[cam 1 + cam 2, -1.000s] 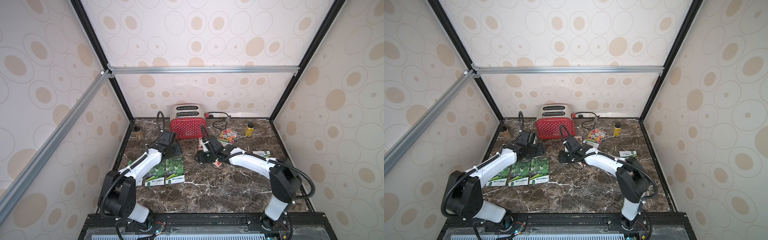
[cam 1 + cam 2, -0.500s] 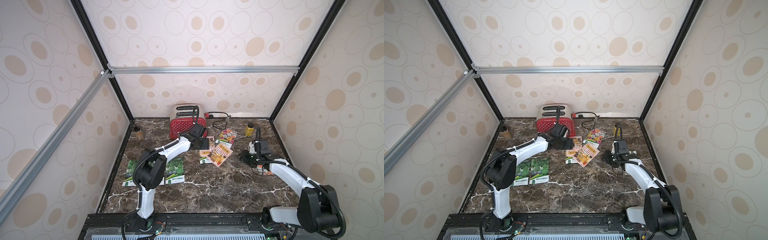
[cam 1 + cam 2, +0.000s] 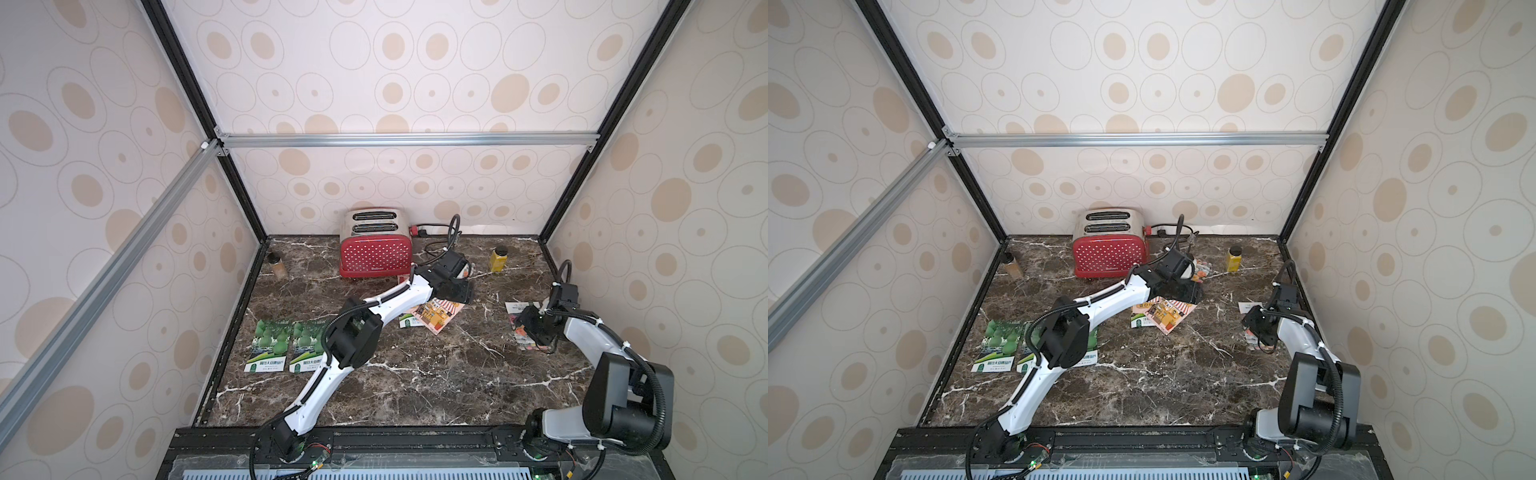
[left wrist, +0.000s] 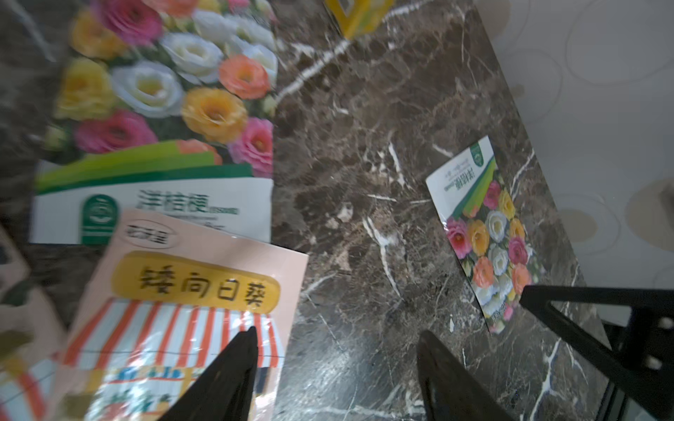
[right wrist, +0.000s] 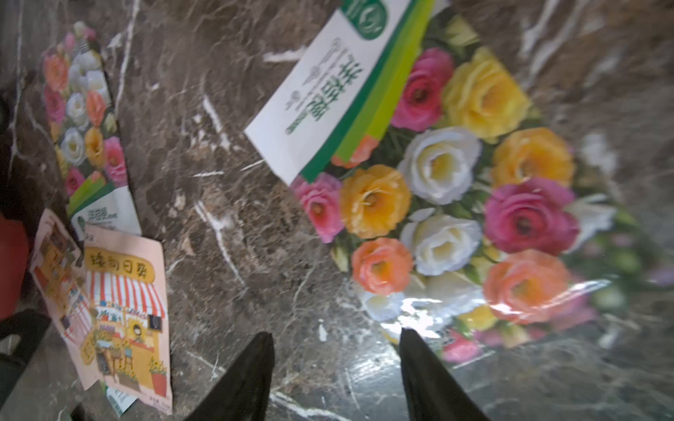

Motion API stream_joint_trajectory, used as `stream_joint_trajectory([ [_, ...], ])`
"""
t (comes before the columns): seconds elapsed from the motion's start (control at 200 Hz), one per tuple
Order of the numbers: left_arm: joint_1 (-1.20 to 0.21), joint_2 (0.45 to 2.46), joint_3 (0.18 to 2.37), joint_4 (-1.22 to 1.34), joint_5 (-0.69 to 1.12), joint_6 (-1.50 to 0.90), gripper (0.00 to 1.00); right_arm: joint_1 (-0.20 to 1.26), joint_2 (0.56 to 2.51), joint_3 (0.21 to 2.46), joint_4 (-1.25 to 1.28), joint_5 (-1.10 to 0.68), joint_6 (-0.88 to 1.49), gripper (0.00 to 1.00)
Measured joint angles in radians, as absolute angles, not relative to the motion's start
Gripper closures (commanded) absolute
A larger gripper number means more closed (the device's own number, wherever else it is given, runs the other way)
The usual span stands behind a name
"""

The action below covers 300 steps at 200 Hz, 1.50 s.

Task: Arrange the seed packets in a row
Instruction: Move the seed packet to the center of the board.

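Hovering over packets strewn on the marble table [image 3: 415, 382], with nothing gripped on either side.

The left gripper [image 4: 335, 364] has its jaws spread with bare marble between them. One finger [image 4: 233, 368] hangs over a peach packet [image 4: 189, 291], which overlaps the white band of the middle flower packet [image 4: 164, 109], in front of the red toaster [image 3: 376, 255]. A second peach packet [image 5: 62, 277] lies touching the first. The right gripper [image 5: 335, 364] is also spread and empty, with one fingertip [image 5: 419, 364] at the edge of the right-hand flower packet [image 5: 437, 182]. That packet lies flat near the table's right edge, well apart from the middle pile. Three green packets [image 3: 269, 347] lie side by side near the left edge.
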State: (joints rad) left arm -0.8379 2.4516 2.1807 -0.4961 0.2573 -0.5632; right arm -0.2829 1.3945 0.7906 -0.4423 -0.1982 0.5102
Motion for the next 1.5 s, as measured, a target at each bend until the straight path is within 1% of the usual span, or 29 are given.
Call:
stream_joint_trajectory([
  [0.085, -0.859, 2.502, 2.228, -0.515, 0.285, -0.563, 0.29, -0.294, 1.391, 0.791, -0.466, -0.157, 0.503, 0.33],
  [0.24, -0.884, 2.552, 2.288, -0.53, 0.316, -0.563, 0.29, -0.311, 1.374, 0.791, -0.499, -0.091, 0.487, 0.27],
  [0.571, -0.897, 2.591, 2.364, -0.54, 0.347, -0.564, 0.28, -0.383, 1.387, 0.784, -0.509, -0.019, 0.477, 0.26],
  [0.856, -0.904, 2.624, 2.368, -0.542, 0.362, -0.564, 0.28, -0.387, 1.522, 0.792, -0.501, 0.004, 0.482, 0.23],
  [1.097, -0.904, 2.627, 2.382, -0.54, 0.369, -0.563, 0.27, -0.39, 1.57, 0.831, -0.43, -0.055, 0.493, 0.24],
  [1.282, -0.904, 2.643, 2.399, -0.537, 0.375, -0.564, 0.27, -0.378, 1.584, 0.839, -0.377, -0.129, 0.492, 0.28],
  [1.417, -0.904, 2.656, 2.4, -0.537, 0.376, -0.564, 0.27, -0.331, 1.604, 0.865, -0.385, -0.163, 0.484, 0.28],
  [1.502, -0.904, 2.662, 2.4, -0.537, 0.376, -0.564, 0.27, -0.284, 1.604, 0.875, -0.424, -0.146, 0.471, 0.27],
])
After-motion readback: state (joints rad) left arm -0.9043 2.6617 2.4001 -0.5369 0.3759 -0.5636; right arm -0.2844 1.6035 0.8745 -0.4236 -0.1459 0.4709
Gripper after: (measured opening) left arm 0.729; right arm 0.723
